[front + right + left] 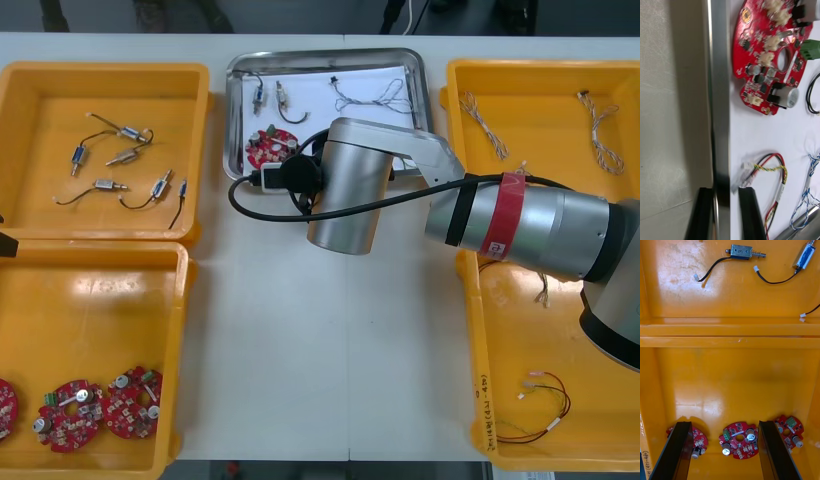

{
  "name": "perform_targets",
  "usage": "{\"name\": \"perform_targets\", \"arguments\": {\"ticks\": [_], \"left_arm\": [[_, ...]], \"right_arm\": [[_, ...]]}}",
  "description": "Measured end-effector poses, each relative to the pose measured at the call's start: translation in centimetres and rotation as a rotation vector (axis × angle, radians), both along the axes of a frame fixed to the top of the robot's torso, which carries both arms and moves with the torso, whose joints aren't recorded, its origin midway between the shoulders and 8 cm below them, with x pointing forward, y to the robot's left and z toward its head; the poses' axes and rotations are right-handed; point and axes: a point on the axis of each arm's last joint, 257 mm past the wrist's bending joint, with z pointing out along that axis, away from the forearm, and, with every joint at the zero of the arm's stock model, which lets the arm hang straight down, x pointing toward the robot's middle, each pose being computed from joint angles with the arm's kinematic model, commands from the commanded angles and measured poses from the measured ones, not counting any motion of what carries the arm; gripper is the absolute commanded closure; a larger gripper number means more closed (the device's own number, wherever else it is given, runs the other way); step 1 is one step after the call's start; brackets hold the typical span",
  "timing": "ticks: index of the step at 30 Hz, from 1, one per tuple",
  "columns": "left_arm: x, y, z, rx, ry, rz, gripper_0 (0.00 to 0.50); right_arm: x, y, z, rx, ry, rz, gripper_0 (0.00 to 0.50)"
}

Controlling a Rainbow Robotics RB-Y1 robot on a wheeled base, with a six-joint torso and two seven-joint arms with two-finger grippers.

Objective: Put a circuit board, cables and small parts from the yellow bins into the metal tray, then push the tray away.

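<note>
Pinching the tray [719, 112] by its near rim between narrow fingers [750, 213], the right gripper [723, 195] seemed ready to push it, board [771, 56] and cables [769, 165] aboard, straight away; the left gripper [724, 423] hung wide over a bin [730, 382].

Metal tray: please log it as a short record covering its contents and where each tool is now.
tray: metal tray, white inside, between the yellow bins
contents: one red circuit board; red and yellow cable; blue and white cable; small metal parts with black leads
right tool: at the tray's near rim, one finger outside and one inside, shut on it
left tool: open, above the near left yellow bin, over its circuit boards
</note>
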Motion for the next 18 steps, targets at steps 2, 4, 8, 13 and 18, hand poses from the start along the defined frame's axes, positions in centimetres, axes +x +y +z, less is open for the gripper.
{"name": "perform_targets", "arguments": {"ticks": [2,4,8,13,18], "left_arm": [[0.0,0.0,0.0,0.000,0.000,0.000,0.000],[0.0,0.0,0.0,0.000,0.000,0.000,0.000],[0.0,0.0,0.0,0.000,0.000,0.000,0.000],[0.0,0.0,0.0,0.000,0.000,0.000,0.000],[0.0,0.0,0.0,0.000,0.000,0.000,0.000]], "right_arm": [[0.0,0.0,0.0,0.000,0.000,0.001,0.070],[0.0,0.1,0.0,0.000,0.000,0.001,0.000],[-0.1,0.1,0.0,0.001,0.001,0.001,0.000],[-0.3,-0.4,-0.2,-0.010,0.012,-0.026,0.000],[-2.0,-1.3,0.0,-0.061,0.031,-0.067,0.000]]}}
